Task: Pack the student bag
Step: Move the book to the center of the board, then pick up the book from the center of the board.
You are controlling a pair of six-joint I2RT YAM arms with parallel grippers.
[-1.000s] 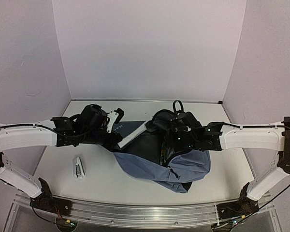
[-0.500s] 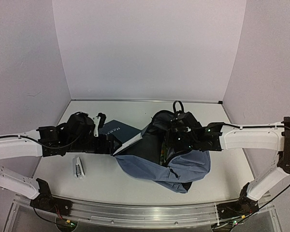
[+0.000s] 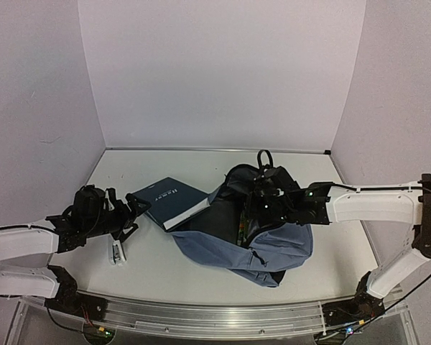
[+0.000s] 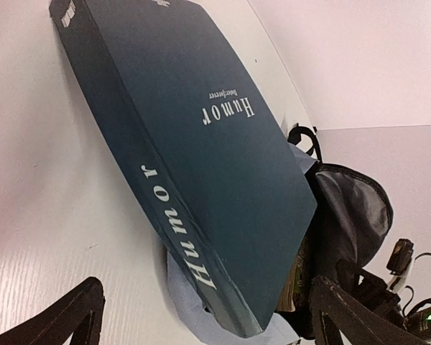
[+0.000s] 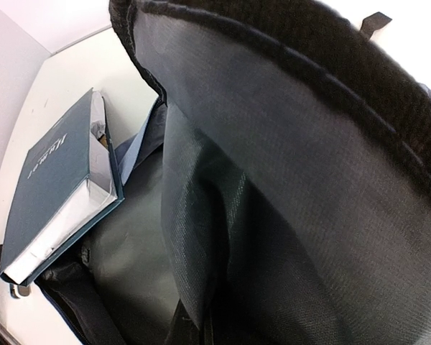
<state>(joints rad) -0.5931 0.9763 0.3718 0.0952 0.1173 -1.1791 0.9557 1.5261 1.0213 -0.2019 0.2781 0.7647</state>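
The student bag (image 3: 273, 248), blue-grey with dark lining, lies at mid-table with its mouth gaping to the left. A dark teal book titled "Humor" (image 3: 169, 201) lies flat, its right end resting on the bag's blue lip. My left gripper (image 3: 131, 214) stands open just left of the book and apart from it; in the left wrist view the book (image 4: 201, 136) fills the space beyond the spread fingers (image 4: 65, 316). My right gripper (image 3: 257, 208) is shut on the bag's upper fabric and holds the mouth up; the right wrist view shows the lining (image 5: 287, 180) and the book (image 5: 54, 190).
A small white and grey object (image 3: 116, 251) lies on the table near my left gripper. The bag's black carry loop (image 3: 263, 154) points to the back wall. White walls close in the table at the back and both sides.
My left gripper has opened, let go of the book and drawn back to the left and toward the near edge. The book now lies flat at the bag's mouth. The right arm has not moved.
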